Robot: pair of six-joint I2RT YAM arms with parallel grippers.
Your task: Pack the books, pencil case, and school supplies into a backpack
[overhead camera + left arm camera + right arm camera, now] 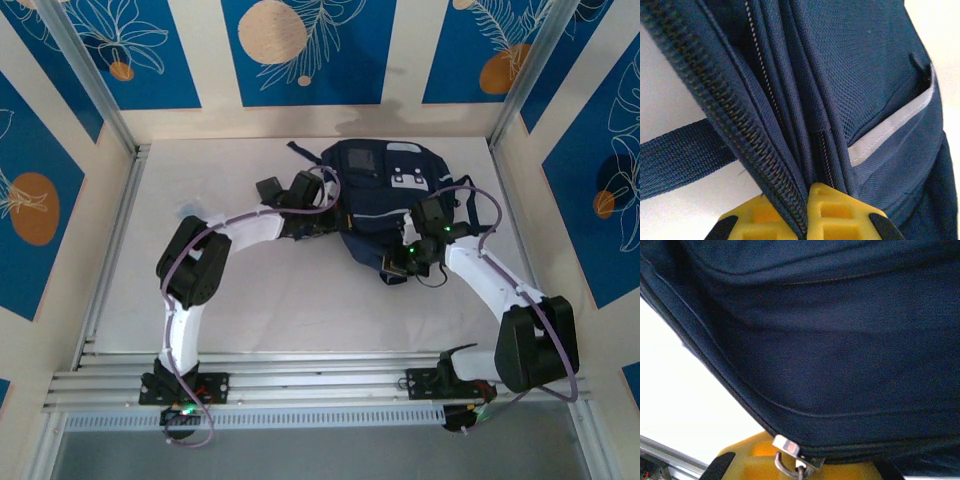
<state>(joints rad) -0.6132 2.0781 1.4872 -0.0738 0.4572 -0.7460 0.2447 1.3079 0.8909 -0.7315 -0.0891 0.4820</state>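
— How is the light from above?
— Bright and even; the white table is nearly washed out, with only faint, soft shadows on it.
— And up close?
— Left wrist: the backpack mesh is crisp, the bottom edge blurred, white blown out at left. Right wrist: dim, soft, grainy fabric; glare at lower left.

backpack on table, far centre-right

You have bare worktop to pass over at the near and left sides. The backpack blocks the middle rear, and the left arm and right arm crowd its sides.
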